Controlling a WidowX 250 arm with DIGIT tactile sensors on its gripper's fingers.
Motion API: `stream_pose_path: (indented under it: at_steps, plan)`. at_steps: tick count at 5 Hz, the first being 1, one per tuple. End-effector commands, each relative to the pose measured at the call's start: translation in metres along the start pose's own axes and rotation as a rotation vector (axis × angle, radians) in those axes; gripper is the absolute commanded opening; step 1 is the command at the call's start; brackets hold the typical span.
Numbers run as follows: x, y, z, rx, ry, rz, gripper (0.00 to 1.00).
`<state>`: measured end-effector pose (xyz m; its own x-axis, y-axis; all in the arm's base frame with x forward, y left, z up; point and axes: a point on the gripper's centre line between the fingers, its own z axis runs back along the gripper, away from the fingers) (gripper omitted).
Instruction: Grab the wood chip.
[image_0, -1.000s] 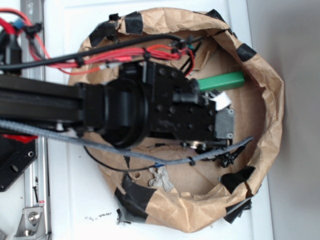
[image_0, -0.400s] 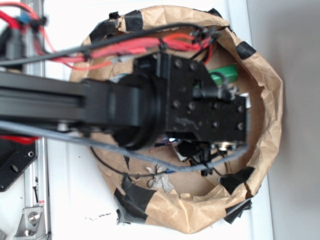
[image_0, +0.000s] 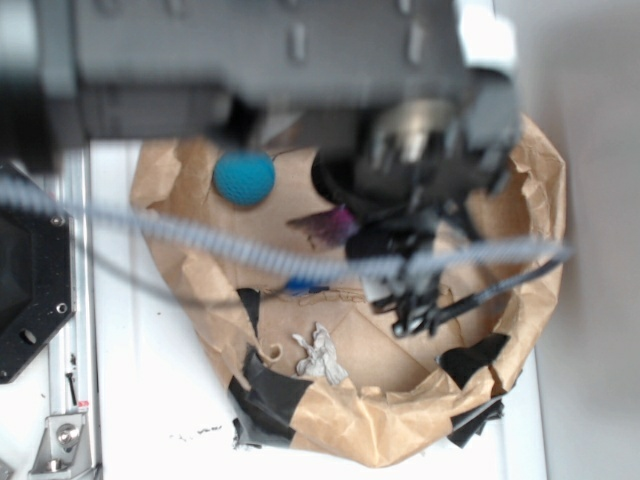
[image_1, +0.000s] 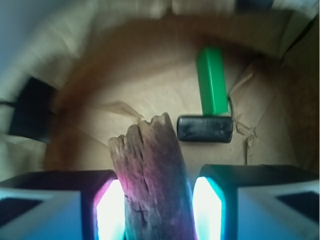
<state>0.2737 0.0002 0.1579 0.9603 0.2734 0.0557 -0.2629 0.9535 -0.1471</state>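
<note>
Though the blurred arm hides much of the paper bowl (image_0: 540, 190), the gripper (image_1: 159, 210) clamps the wood chip (image_1: 152, 175), its lower end cropped.

wood chip (image_1: 152, 175): rough, cracked brown wood | green block (image_1: 212, 80): smooth plastic | paper nest (image_0: 400, 430): crumpled matt brown paper | ball (image_0: 243, 178): knitted teal yarn

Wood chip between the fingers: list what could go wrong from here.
1. The wood chip is rough and tapering, and only its lower part sits between the lit fingers; it could twist or slip out during a lift.
2. The grey cable and black wires hang low across the paper bowl, so they might snag its taped rim.
3. The green block with a black block at its near end lies just beyond the chip; dipping forward could knock it.
</note>
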Motion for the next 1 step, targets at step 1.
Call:
stream_pose_path:
  at_steps: [1]
  plan:
    - [0.0050,0.0310,0.0380,-0.012,-0.069,0.058,0.00]
